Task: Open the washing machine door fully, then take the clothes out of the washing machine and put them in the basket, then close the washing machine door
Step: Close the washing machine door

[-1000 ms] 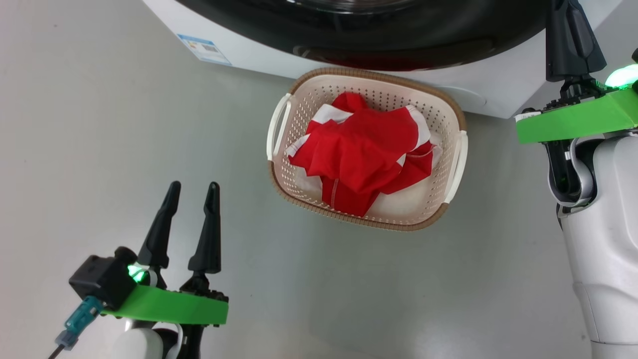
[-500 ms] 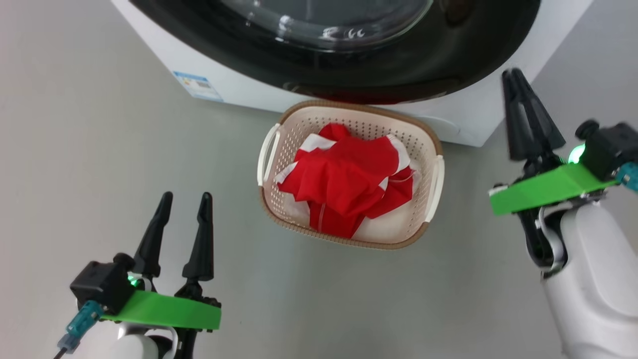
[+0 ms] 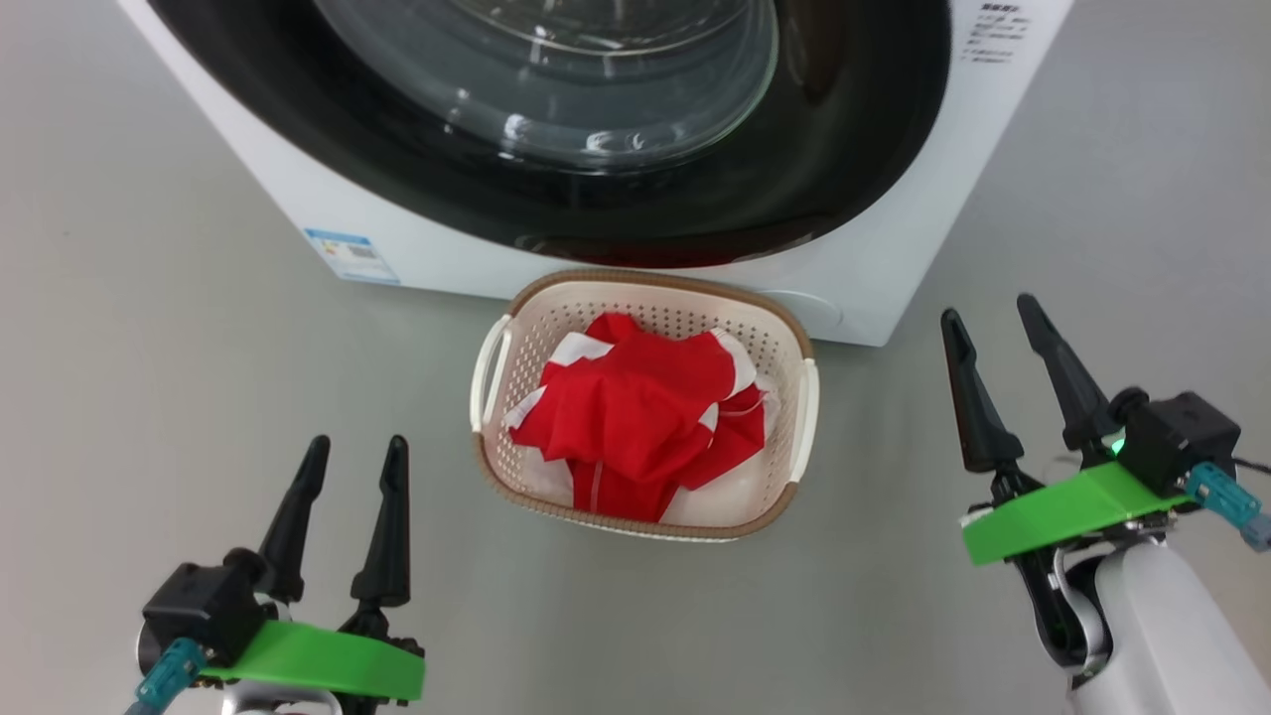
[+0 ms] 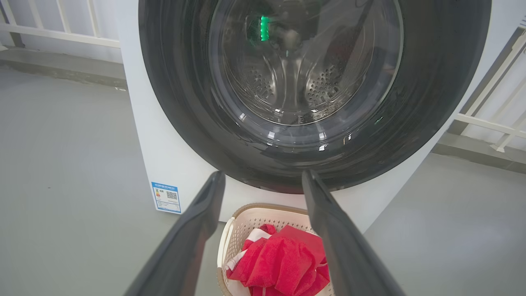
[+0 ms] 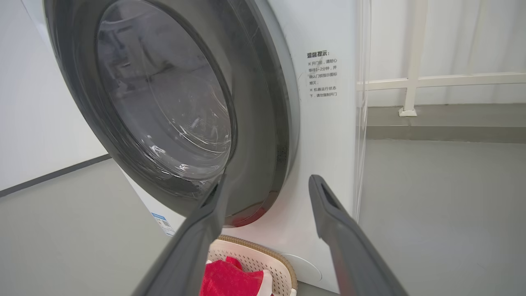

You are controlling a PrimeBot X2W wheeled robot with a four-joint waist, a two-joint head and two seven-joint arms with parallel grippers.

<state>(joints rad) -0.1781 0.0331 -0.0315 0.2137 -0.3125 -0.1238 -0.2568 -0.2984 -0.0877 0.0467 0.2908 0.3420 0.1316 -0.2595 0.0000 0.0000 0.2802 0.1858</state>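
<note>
The white washing machine (image 3: 874,258) stands at the top of the head view, and its round black-rimmed door (image 3: 556,199) with the glass bowl lies shut against its front. Through the glass in the left wrist view I see the steel drum (image 4: 287,82). On the floor just before it sits the cream basket (image 3: 804,397), holding the red clothes (image 3: 635,417) with white trim. My left gripper (image 3: 353,452) is open, low at the left, apart from the basket. At the right my right gripper (image 3: 988,316) is also open, holding nothing. Basket (image 4: 242,218) and clothes (image 4: 283,263) also show between my left fingers.
Grey floor (image 3: 149,348) spreads on both sides of the basket. A blue label (image 3: 350,255) marks the machine's lower left corner. White railings (image 4: 493,123) stand behind the machine, and a printed notice (image 5: 322,74) is on its front right.
The head camera has tilted up, bringing more of the door into view. My right gripper came down from beside the door to the lower right and opened. The left gripper kept its pose.
</note>
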